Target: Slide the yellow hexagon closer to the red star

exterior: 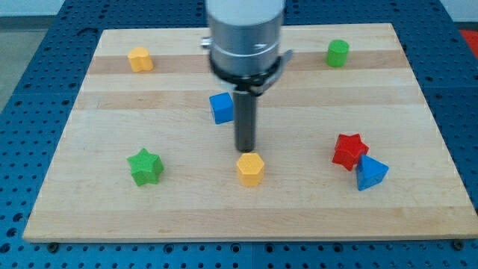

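Observation:
The yellow hexagon (251, 169) sits near the middle of the wooden board, toward the view's bottom. The red star (349, 150) lies to its right, touching a blue triangle (371, 173) at its lower right. My tip (245, 150) is the lower end of the dark rod and stands just above the hexagon's top-left edge, very close to it or touching; I cannot tell which. A wide gap separates the hexagon from the star.
A blue cube (221, 107) sits just left of the rod, partly behind it. A green star (145, 166) lies at the lower left, a yellow block (140, 58) at the top left, a green cylinder (337, 52) at the top right. The board's edge (246, 239) runs along the bottom.

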{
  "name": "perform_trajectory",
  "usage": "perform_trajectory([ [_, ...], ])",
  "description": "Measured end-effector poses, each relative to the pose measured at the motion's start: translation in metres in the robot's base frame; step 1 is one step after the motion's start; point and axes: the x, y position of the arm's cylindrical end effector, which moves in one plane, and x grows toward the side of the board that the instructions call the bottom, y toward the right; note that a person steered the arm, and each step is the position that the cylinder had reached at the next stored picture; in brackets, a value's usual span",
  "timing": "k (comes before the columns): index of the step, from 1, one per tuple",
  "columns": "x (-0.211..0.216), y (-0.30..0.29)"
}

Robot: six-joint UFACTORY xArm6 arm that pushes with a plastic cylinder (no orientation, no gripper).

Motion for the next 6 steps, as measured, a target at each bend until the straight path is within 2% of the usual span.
perform_trajectory([
  [1, 0.019, -0.046],
  [2, 0.048, -0.041],
  [3, 0.052, -0.025],
  [4, 0.037, 0.017],
  [6, 0.037, 0.090],
])
